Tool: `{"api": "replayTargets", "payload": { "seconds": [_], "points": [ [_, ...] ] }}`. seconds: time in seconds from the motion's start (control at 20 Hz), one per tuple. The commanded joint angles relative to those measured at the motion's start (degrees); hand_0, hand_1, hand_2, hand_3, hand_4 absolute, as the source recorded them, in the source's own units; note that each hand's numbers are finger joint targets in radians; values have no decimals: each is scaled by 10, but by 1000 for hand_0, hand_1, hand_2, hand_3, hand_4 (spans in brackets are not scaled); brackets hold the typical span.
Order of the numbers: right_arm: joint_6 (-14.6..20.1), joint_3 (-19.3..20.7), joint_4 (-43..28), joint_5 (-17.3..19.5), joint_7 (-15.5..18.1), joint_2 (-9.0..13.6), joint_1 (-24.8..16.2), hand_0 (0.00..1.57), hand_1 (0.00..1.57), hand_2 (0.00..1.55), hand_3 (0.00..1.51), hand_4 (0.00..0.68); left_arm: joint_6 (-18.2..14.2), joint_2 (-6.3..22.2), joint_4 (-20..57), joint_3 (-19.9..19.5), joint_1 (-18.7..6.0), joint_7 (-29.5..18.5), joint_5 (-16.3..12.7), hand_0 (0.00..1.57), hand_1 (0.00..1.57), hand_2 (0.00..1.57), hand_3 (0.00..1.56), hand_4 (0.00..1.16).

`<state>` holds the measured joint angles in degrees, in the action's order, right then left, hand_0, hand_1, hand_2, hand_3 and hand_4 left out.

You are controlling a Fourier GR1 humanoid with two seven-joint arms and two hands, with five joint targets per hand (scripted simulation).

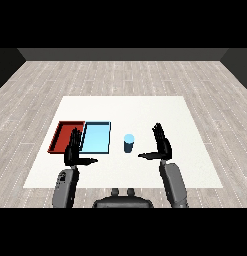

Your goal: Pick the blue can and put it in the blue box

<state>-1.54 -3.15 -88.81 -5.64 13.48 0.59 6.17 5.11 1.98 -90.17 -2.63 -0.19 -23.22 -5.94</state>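
One blue can (128, 142) stands beside two trays, red (63, 136) and blue (97, 138); both hands, left (73, 151) and right (161, 145), open, empty.

**Colours on the tabletop**

The tabletop (145, 107) is white. The can (128, 143) is dark blue with a light blue top. One tray (60, 136) is red, the other tray (97, 137) light blue. Both robot hands, left (73, 152) and right (162, 146), are black on grey forearms. The floor (120, 75) shows grey wood planks.

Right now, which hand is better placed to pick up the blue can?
The right hand. It is open just to the right of the blue can, thumb toward it. The left hand is over by the red tray, farther off.
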Motion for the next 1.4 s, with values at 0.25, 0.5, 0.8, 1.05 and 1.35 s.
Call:
{"api": "replayTargets", "payload": {
  "seconds": [0.25,0.5,0.8,1.05,1.35],
  "points": [
    [-17,4,46,-12,50,11,3,0,0,0,0,0,17,-6,-37,4,58,-24,-21,0,0,0,0,0],
    [-6,21,70,-32,19,2,24,0,0,0,0,0,20,14,-15,-21,14,0,-35,0,0,0,0,0],
    [-29,29,133,-50,54,-1,26,0,0,0,0,0,11,0,-1,-6,6,-9,-26,0,0,0,0,0],
    [43,-11,195,-70,42,-6,96,0,0,0,0,0,-9,-6,-21,-4,7,3,-20,0,0,0,0,0],
    [28,-17,211,-84,62,-6,68,0,0,0,0,0,5,5,46,-27,-34,-28,-32,0,0,0,0,0]
  ]
}}
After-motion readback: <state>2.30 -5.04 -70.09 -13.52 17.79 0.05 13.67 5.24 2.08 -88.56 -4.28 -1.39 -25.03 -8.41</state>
